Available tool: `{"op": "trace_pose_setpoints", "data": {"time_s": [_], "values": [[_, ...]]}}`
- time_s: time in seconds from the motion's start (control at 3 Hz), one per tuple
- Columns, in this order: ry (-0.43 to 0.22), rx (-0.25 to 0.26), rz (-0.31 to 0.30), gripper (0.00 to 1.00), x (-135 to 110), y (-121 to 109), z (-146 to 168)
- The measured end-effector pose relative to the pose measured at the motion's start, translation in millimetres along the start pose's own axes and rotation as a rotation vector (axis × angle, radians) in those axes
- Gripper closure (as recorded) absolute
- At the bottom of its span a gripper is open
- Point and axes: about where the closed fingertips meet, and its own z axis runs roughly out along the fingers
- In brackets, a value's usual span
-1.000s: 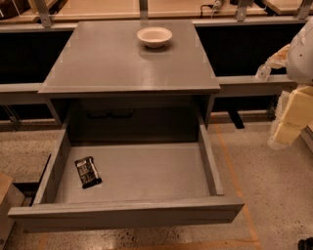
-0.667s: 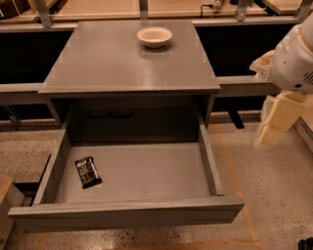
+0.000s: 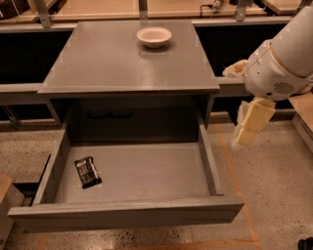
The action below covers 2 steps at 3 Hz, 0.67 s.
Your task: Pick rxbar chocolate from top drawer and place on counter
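Observation:
The rxbar chocolate (image 3: 87,172), a small black-wrapped bar, lies flat on the floor of the top drawer (image 3: 127,212), near its left wall. The drawer is pulled fully open below the grey counter (image 3: 112,58). My gripper (image 3: 250,124) hangs at the right, outside the drawer's right wall and above the floor, higher than the counter's top. It holds nothing that I can see and is far from the bar.
A white bowl (image 3: 154,36) stands at the back of the counter. Light tan tabletops (image 3: 98,7) run behind the cabinet and at the right edge. Speckled floor (image 3: 274,195) lies to the right of the drawer.
My arm and gripper have moved left, toward the cabinet and drawer. The bar, the drawer and the bowl have not moved.

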Motion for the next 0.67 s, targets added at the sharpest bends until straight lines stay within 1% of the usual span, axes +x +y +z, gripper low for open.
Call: {"op": "trace_pose_setpoints", "data": {"time_s": [0.33, 0.67], "values": [[0.011, -0.002, 0.055, 0.00, 11, 6, 0], [-0.067, -0.029, 0.109, 0.00, 9, 11, 37]]}}
